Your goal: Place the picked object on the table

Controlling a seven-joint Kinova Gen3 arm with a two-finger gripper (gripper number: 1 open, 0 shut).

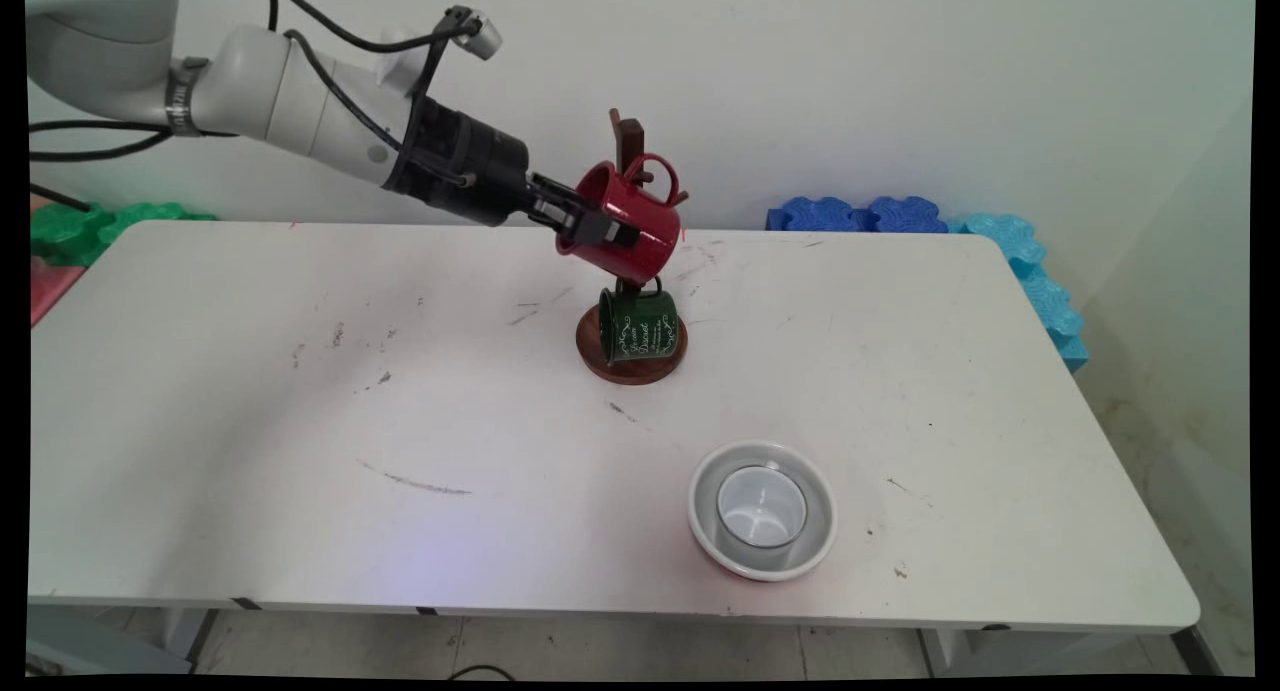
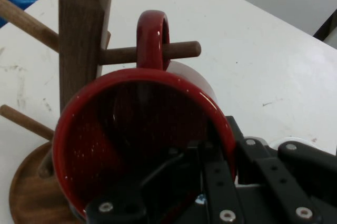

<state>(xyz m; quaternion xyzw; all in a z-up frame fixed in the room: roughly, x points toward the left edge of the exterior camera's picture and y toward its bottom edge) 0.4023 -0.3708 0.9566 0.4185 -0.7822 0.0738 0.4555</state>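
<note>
Gripper (image 1: 590, 229) clamped on red mug (image 1: 625, 233) rim, handle threaded over peg (image 2: 179, 51). Could tip rack (image 1: 631, 356) if pulled sideways, spilling green mug (image 1: 640, 326).

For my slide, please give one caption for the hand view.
Black gripper holds red enamel mug by its rim, handle threaded on wooden mug tree peg.
</note>
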